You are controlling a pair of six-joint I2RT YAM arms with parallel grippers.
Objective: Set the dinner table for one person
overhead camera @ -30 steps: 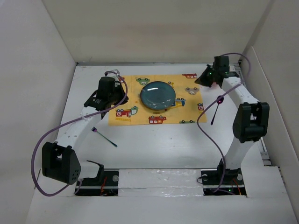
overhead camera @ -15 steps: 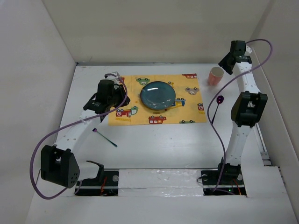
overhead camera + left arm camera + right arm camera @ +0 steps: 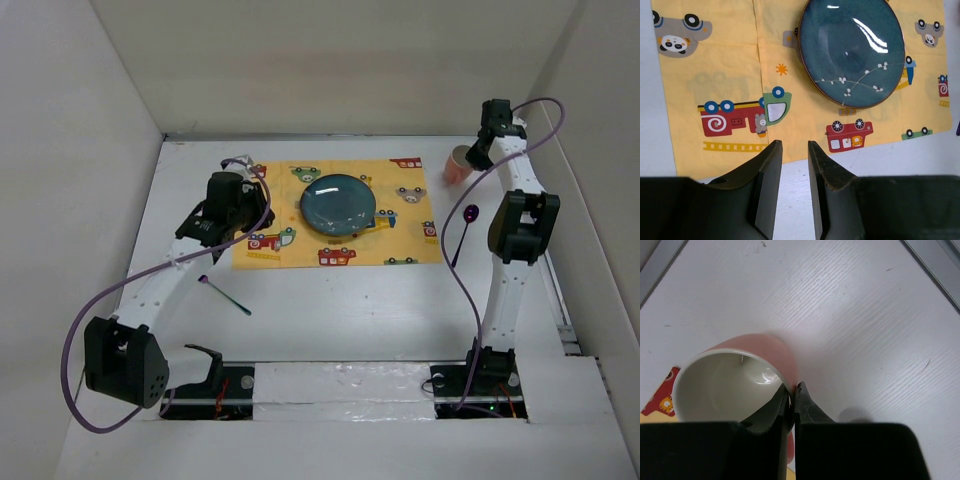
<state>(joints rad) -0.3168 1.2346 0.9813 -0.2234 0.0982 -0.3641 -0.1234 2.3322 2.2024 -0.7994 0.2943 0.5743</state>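
Note:
A pink cup (image 3: pixel 457 166) with a white inside stands at the back right of the white dinner table (image 3: pixel 350 300), just off the yellow car-print mat (image 3: pixel 300 250). My right gripper (image 3: pixel 478 152) is shut on the cup's rim, one finger inside and one outside; the wrist view shows the cup (image 3: pixel 725 385) pinched at my right gripper (image 3: pixel 792 387). A blue plate (image 3: pixel 339 205) lies on the mat. My left gripper (image 3: pixel 250 192) hovers open and empty over the mat's left near edge, where its wrist view shows my left gripper (image 3: pixel 792 145), the plate (image 3: pixel 852 50) and the mat (image 3: pixel 715 75).
A purple spoon (image 3: pixel 462 232) lies on the table right of the mat. A thin teal utensil with a purple end (image 3: pixel 225 295) lies near the left arm. White panel walls close in the table. A metal rail (image 3: pixel 935 265) runs along the right edge.
The right arm has straightened; its gripper swung back from the cup, then came down onto it again. The cup stays in about the same place. The left arm barely moved.

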